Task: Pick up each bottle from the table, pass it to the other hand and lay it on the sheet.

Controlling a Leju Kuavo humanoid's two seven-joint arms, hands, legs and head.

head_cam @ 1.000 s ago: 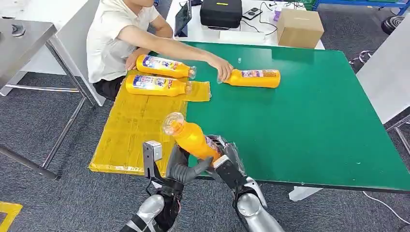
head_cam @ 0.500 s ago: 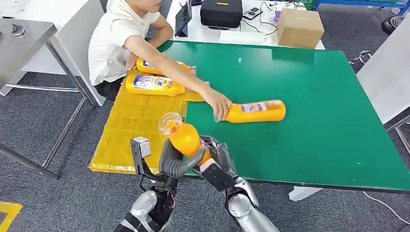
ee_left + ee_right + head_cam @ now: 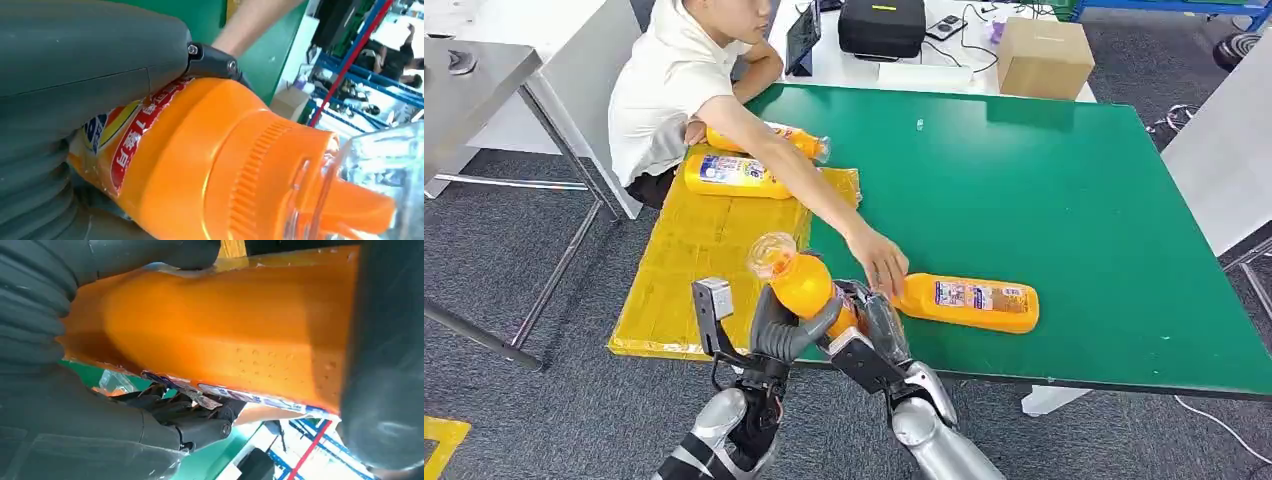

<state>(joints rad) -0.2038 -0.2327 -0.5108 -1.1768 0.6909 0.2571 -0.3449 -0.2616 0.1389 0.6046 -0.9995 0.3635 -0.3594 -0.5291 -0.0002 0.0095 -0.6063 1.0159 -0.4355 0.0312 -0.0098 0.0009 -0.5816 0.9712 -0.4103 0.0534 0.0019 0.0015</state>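
At the near edge of the green tabletop [image 3: 1064,200], toward six o'clock in the head view, both robot hands meet around one orange bottle [image 3: 809,285]. The left robot hand [image 3: 786,328] wraps its grey thumb and fingers around the bottle's body from the seven o'clock side, and the right robot hand [image 3: 871,325] clasps the lower end from the five o'clock side, so the bottle is gripped by both at once. It is tilted, its clear cap [image 3: 771,254] pointing up toward eleven o'clock, above the tabletop's front edge and just beside the yellow sheet [image 3: 694,260]. The left wrist view shows the red and blue label under the grey thumb and the ribbed orange neck entering the clear cap. In the right wrist view the bottle's flat orange side runs between grey fingers.

A second orange bottle [image 3: 972,302] lies on its side on the green surface at about four o'clock from the held one, near it but apart. A person's hand [image 3: 881,262] rests at its neck end, the arm reaching in from ten o'clock.

Two more bottles lie on the sheet's far end: one [image 3: 736,175] in front, the other [image 3: 796,140] behind it, both partly hidden by the person's arm. Beyond the tabletop at twelve o'clock stand a black case [image 3: 881,26] and a cardboard box [image 3: 1044,58].
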